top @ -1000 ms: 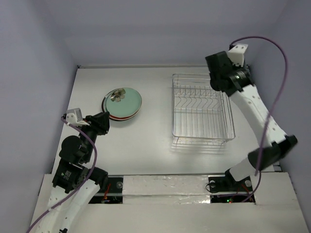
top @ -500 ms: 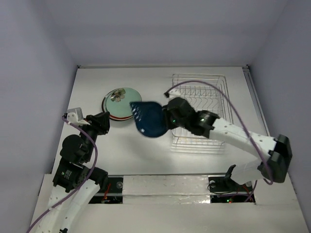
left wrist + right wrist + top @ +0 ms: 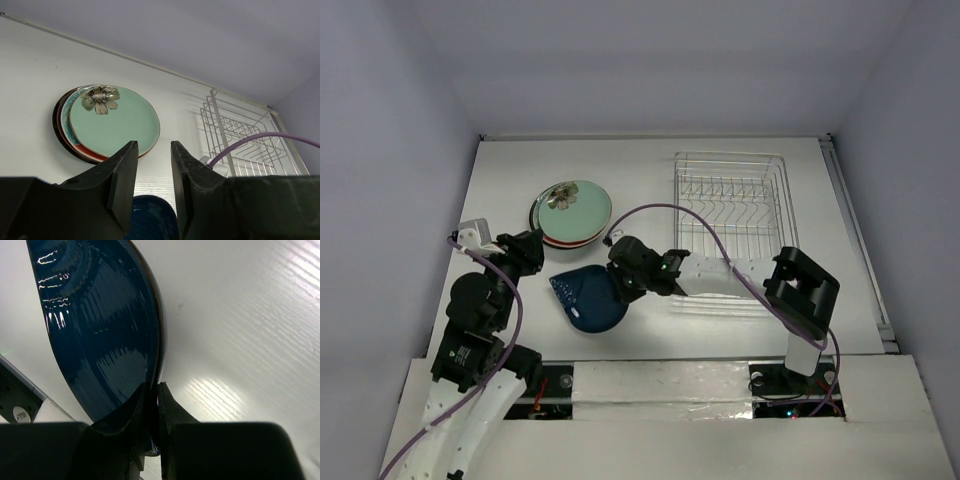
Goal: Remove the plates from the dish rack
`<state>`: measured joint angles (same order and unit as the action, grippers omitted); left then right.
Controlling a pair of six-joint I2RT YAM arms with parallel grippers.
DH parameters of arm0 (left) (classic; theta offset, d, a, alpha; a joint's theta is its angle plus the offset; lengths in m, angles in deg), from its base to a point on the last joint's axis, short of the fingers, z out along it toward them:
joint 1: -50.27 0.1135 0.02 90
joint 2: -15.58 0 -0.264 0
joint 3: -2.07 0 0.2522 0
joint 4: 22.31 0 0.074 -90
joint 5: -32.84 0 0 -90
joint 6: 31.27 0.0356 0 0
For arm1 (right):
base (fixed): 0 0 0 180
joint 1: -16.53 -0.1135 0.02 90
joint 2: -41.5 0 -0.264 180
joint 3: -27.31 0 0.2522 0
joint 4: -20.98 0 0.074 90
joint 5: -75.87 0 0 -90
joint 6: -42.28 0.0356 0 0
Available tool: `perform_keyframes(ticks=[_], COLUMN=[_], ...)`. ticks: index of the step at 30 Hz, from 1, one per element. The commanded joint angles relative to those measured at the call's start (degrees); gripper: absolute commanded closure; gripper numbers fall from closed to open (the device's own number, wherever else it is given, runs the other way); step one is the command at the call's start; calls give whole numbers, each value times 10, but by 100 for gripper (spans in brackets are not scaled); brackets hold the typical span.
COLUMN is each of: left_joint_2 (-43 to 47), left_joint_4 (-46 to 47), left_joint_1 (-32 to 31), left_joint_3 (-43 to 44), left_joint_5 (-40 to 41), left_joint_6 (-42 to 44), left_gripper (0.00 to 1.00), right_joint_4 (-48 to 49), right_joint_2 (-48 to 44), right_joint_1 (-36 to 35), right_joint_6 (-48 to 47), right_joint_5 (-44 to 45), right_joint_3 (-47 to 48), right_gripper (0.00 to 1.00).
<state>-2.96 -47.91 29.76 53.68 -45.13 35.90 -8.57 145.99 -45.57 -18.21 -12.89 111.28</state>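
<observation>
The dark blue leaf-shaped plate [image 3: 588, 297] was nearly down.
The left claw [image 3: 152, 150] was open near the stacked round plates [image 3: 572, 212]. The right claw [image 3: 625, 283] pinched the blue plate's rim, left of the shiny wire rack [image 3: 730, 157]; that thin grip could let it slip.

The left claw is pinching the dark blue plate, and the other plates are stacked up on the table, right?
Not quite. It is the right claw that pinches the dark blue plate. The right wrist view shows it shut on the plate's rim. The left claw is open and holds nothing. The other plates are stacked on the table, just as you said.
</observation>
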Motion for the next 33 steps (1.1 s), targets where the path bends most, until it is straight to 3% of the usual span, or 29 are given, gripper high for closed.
perform_keyframes(ticks=[1,3,6,9,15,21,27,33], left_joint_2=[-9,-10,-11,-11,-16,-19,-15,-11], left_joint_4=[19,19,20,20,21,23,25,29], left_joint_1=[3,8,8,8,14,19,24,24], left_joint_3=[4,3,3,3,3,4,5,6], left_joint_5=[-2,-2,-2,-2,-2,-2,-2,-2], left_joint_6=[1,1,2,2,3,4,4,5], left_gripper=[71,70,65,59,52,48,45,45], right_joint_4=[77,68,62,62,67,50,8,-36], right_joint_2=[-4,4,3,-2,-16,-97,-185,-177], right_joint_1=[-1,-1,-1,-1,-1,-6,-13,-13], right_joint_6=[9,14,21,24,32,25,26,31], right_joint_5=[-6,13,51,70,88,102,159,255], right_joint_3=[28,18,-4,-26,-59,-68,-68,-77], right_gripper=[100,96,76,65,47,34,33,38])
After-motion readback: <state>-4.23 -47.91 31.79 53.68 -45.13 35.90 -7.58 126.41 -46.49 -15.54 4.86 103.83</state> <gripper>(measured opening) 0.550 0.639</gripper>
